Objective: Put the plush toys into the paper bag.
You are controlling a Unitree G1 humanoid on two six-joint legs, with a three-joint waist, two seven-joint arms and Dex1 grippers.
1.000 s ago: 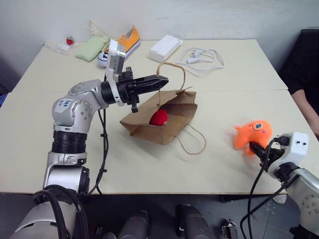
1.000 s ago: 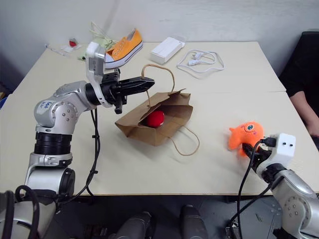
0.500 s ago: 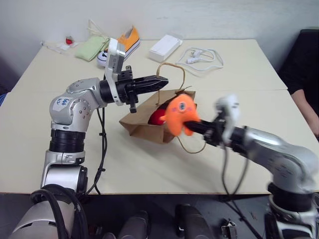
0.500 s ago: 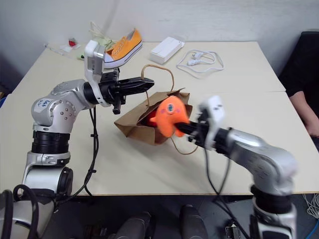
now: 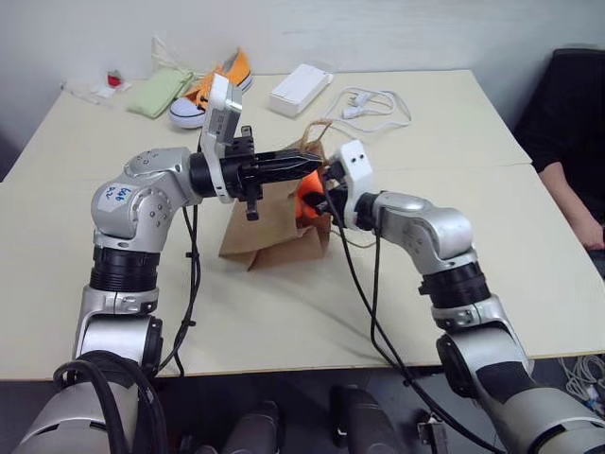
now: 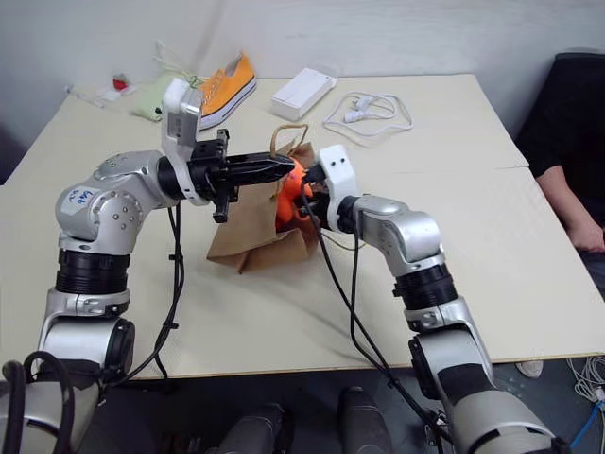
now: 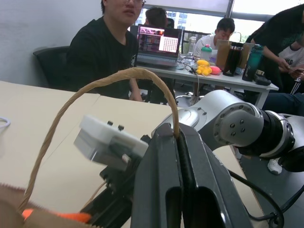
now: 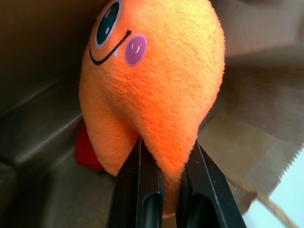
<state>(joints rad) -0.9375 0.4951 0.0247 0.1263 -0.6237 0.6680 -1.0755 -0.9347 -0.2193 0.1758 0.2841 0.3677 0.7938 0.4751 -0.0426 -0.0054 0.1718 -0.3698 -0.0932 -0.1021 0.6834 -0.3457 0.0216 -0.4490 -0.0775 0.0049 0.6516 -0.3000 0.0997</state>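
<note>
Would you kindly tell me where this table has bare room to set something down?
Bare: the near edge in front of the brown paper bag, and the table's right half. Crowded: the far edge, with orange sneaker, white box, white cable.

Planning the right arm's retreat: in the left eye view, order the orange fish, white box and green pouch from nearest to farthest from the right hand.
1. Orange fish: gripped in the right hand, at the paper bag mouth.
2. White box: beyond the bag, toward the table's far edge.
3. Green pouch: far left corner, beside the sneaker.
</note>
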